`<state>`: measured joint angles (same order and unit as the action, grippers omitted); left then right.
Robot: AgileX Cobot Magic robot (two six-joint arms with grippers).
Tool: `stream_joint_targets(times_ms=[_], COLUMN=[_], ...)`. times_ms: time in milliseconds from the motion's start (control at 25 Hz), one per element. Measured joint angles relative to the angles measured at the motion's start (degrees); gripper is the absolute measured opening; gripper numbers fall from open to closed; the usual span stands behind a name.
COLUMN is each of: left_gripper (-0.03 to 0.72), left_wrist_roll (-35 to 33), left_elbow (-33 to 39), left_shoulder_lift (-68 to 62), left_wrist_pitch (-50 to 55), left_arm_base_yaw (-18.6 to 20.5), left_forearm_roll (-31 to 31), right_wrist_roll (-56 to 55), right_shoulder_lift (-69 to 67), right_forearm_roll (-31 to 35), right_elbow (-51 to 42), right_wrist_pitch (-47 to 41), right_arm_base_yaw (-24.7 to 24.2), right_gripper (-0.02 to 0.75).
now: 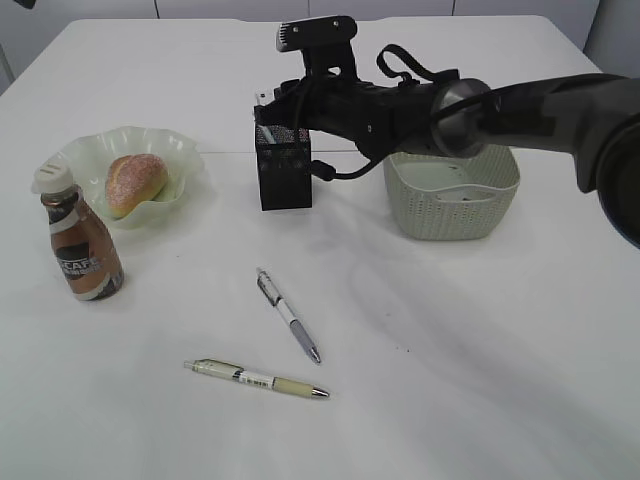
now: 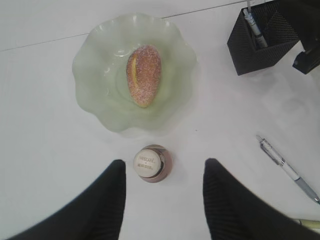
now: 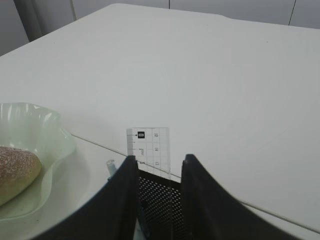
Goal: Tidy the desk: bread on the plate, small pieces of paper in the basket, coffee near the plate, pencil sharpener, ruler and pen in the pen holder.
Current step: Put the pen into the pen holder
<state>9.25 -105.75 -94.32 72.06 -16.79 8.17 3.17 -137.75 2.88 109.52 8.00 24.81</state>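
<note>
The bread (image 1: pixel 135 183) lies on the green plate (image 1: pixel 185 150), and the coffee (image 1: pixel 80 245) stands just in front of it. My left gripper (image 2: pixel 164 167) hangs open above the bottle's white cap (image 2: pixel 149 163). My right gripper (image 3: pixel 160 159) is open over the black pen holder (image 1: pixel 283 175), where the clear ruler (image 3: pixel 150 145) stands between the jaws with a gap on its right. One pen (image 2: pixel 254 27) is in the holder. Two pens (image 1: pixel 288 314) (image 1: pixel 257 378) lie on the desk (image 1: pixel 480 340). The pencil sharpener and the small pieces of paper are out of view.
The grey-green basket (image 1: pixel 450 200) sits right of the pen holder, under the right arm (image 1: pixel 500 105), which reaches across from the right edge. The desk's far edge runs along the top of the exterior view.
</note>
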Motion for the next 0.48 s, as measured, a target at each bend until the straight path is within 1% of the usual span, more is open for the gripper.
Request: stream_joint_targets(times_ms=[360, 480], left_gripper=[0.370, 0.370], left_wrist_roll=[0.0, 0.0], left_elbow=[0.0, 0.0], left_shoulder_lift=[0.0, 0.0], left_wrist_pitch=[-0.1, -0.1], left_arm_base_yaw=[0.0, 0.0], left_forearm_roll=[0.0, 0.0], right_wrist_roll=[0.0, 0.0], right_shoulder_lift=[5.1, 6.4], right_forearm_roll=[0.0, -0.4], right_elbow=[0.0, 0.0], right_wrist_pitch=[-10.5, -16.5], right_arm_base_yaw=[0.0, 0.0], right_gripper=[0.231, 0.232])
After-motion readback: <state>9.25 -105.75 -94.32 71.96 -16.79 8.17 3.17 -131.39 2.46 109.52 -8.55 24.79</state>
